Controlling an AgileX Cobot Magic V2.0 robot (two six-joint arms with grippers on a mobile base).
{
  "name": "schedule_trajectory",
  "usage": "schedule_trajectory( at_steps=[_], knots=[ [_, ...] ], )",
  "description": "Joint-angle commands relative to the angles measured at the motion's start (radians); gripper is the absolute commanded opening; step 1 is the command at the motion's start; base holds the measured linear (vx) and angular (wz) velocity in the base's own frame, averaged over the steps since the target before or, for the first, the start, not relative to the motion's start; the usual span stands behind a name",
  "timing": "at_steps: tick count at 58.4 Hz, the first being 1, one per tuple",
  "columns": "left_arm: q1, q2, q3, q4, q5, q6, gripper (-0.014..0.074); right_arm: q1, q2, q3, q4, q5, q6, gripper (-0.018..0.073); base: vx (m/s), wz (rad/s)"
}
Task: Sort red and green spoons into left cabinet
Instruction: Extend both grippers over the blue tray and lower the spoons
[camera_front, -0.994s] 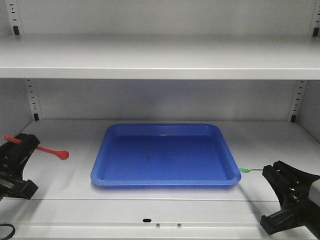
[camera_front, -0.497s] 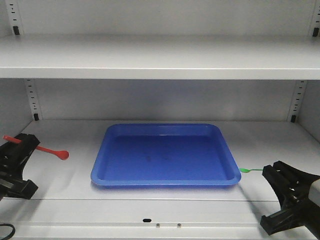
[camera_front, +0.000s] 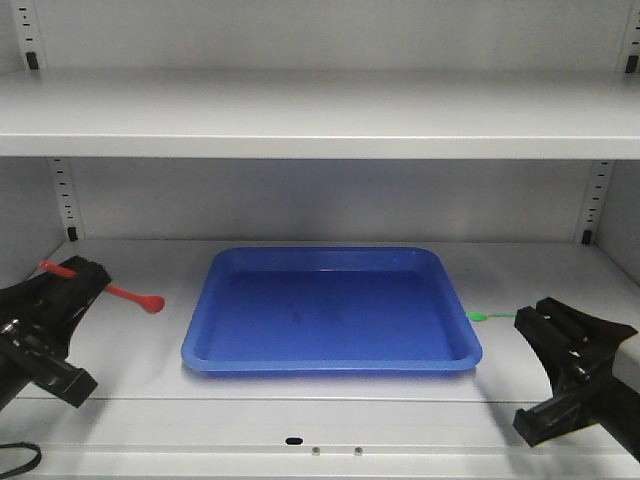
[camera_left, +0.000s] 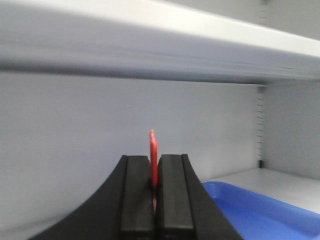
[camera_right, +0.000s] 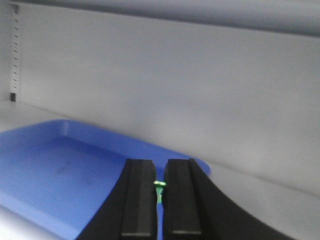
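My left gripper (camera_front: 82, 278) is shut on the red spoon (camera_front: 130, 294), holding its handle above the grey lower shelf (camera_front: 150, 350) of the left cabinet. The spoon's bowl points right, toward the blue tray (camera_front: 330, 310). In the left wrist view the red spoon (camera_left: 153, 150) sticks up between the closed pads of the left gripper (camera_left: 154, 165). My right gripper (camera_front: 532, 316) is shut on the green spoon (camera_front: 488, 316), whose bowl hangs just above the tray's right rim. The right wrist view shows a sliver of the green spoon (camera_right: 159, 185) pinched in the right gripper (camera_right: 159, 170).
The blue tray lies with nothing in it in the middle of the lower shelf. An upper shelf (camera_front: 320, 110) hangs low overhead. Slotted rails (camera_front: 65, 200) run up the back corners, and side walls close in both ends.
Both grippers have moved up and inward toward the tray. The red spoon shifted right and the green spoon shifted left, its bowl now over the tray's right rim.
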Motion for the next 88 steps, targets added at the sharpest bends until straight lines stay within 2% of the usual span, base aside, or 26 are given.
schedule_trajectory(
  at_steps=[1, 9, 14, 27, 38, 48, 55, 57, 58, 64, 68, 72, 76, 81, 88],
  knots=[
    [-0.013, 0.001, -0.107, 0.066, -0.084, -0.036, -0.0007, -0.001, 0.022, -0.096, -0.047, -0.083, 0.062, -0.0009, 0.0, 0.0],
    [-0.053, 0.077, -0.255, 0.071, 0.061, -0.166, -0.0006, -0.001, 0.116, -0.191, -0.081, -0.083, 0.128, -0.0009, 0.0, 0.0],
    [-0.084, 0.137, -0.33, 0.071, 0.118, -0.214, -0.0006, 0.0, 0.185, -0.253, -0.103, -0.083, 0.18, -0.0008, 0.0, 0.0],
    [-0.165, 0.306, -0.46, 0.071, 0.147, -0.243, -0.0006, 0.0, 0.356, -0.396, -0.185, -0.07, 0.344, 0.002, 0.0, 0.0],
    [-0.209, 0.398, -0.521, 0.062, 0.275, -0.296, 0.0036, 0.0, 0.429, -0.48, -0.213, 0.019, 0.44, 0.0114, 0.0, 0.0],
    [-0.212, 0.449, -0.563, 0.026, 0.289, -0.296, 0.019, 0.014, 0.448, -0.523, -0.232, 0.061, 0.479, 0.03, 0.0, 0.0],
    [-0.212, 0.465, -0.581, 0.01, 0.292, -0.296, 0.037, 0.045, 0.453, -0.523, -0.235, 0.074, 0.464, 0.0484, 0.0, 0.0],
    [-0.212, 0.465, -0.581, 0.01, 0.292, -0.295, 0.0461, 0.048, 0.453, -0.523, -0.234, 0.075, 0.446, 0.0559, 0.0, 0.0],
    [-0.211, 0.465, -0.581, 0.01, 0.292, -0.295, 0.048, 0.048, 0.453, -0.523, -0.234, 0.074, 0.44, 0.0585, 0.0, 0.0],
    [-0.211, 0.463, -0.581, 0.01, 0.291, -0.287, 0.0594, 0.048, 0.453, -0.523, -0.228, 0.07, 0.425, 0.068, 0.0, 0.0],
    [-0.211, 0.463, -0.581, 0.01, 0.286, -0.283, 0.0642, 0.043, 0.453, -0.523, -0.225, 0.071, 0.417, 0.0708, 0.0, 0.0],
    [-0.211, 0.463, -0.581, 0.01, 0.276, -0.279, 0.0653, 0.04, 0.453, -0.523, -0.225, 0.071, 0.417, 0.0708, 0.0, 0.0],
    [-0.206, 0.462, -0.581, 0.005, 0.248, -0.227, 0.0648, 0.04, 0.453, -0.523, -0.225, 0.071, 0.417, 0.0701, 0.0, 0.0],
    [-0.198, 0.461, -0.581, -0.05, 0.186, -0.13, 0.0632, 0.04, 0.453, -0.521, -0.225, 0.071, 0.417, 0.0687, 0.0, 0.0],
    [-0.198, 0.461, -0.581, -0.115, 0.154, -0.103, 0.06, 0.04, 0.453, -0.521, -0.225, 0.072, 0.417, 0.065, 0.0, 0.0]
  ],
)
